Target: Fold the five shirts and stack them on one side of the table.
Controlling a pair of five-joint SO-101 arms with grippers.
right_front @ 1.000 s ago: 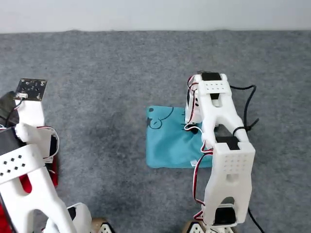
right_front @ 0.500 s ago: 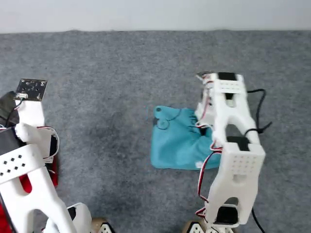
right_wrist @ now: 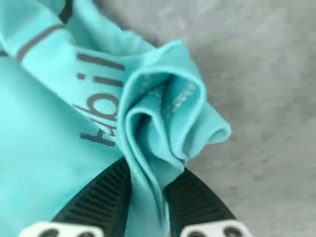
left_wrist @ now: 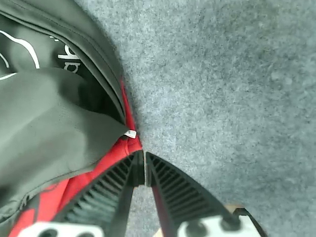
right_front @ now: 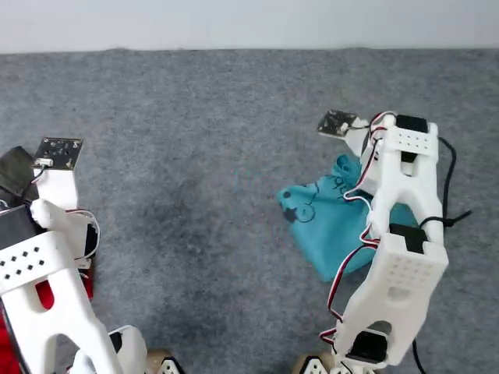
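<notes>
High view first: the teal shirt is seen crumpled on the right part of the grey felt, half covered by the right arm and crossed by its red and white wires. In the right wrist view a bunched fold of the teal shirt is pinched between the ribbed fingers of the right gripper, and dark lettering is seen on the cloth just beside the fold. At the left edge a red shirt and a black shirt are largely hidden by the left arm. In the left wrist view the left gripper is pressed together on nothing, right at the red shirt's hem, with the black shirt heaped over it. A wide bare stretch of felt is left between the arms, up to the white wall at the far edge.
</notes>
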